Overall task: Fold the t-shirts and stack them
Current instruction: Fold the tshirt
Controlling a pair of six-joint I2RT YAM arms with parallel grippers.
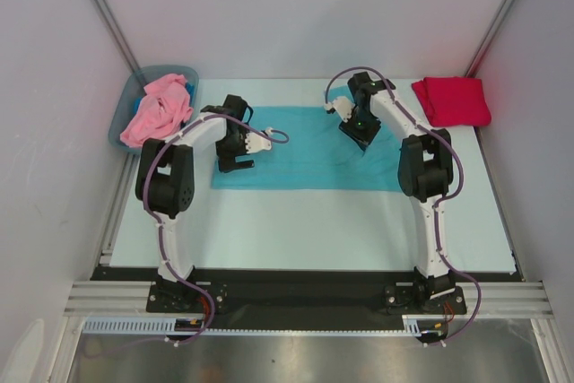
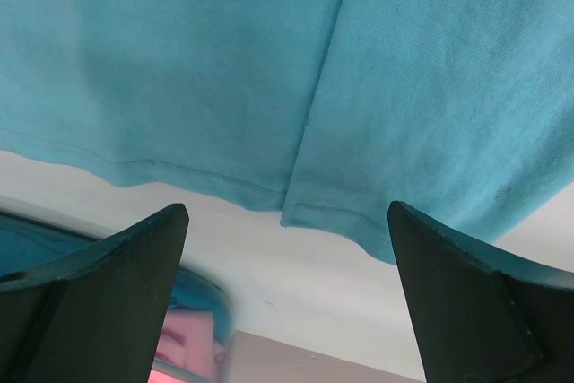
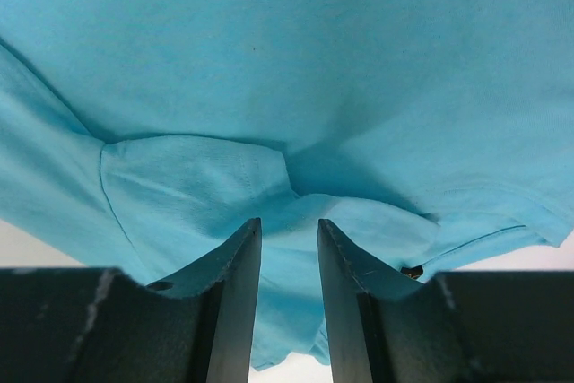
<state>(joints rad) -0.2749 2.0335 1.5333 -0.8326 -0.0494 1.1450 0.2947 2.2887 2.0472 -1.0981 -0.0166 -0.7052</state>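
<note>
Top external: I look down from above and behind the arm bases (image 1: 179,293), far enough to hold the whole table (image 1: 305,221).
Left wrist: I look out past the left gripper (image 2: 287,206), very near the teal t-shirt (image 2: 224,69) hem, facing down, the bin (image 2: 199,298) only at the lower left corner.
Right wrist: past the right gripper (image 3: 289,221), equally near, cloth nearly filling the frame.
All three share the teal t-shirt; top and left wrist share the bin.
</note>
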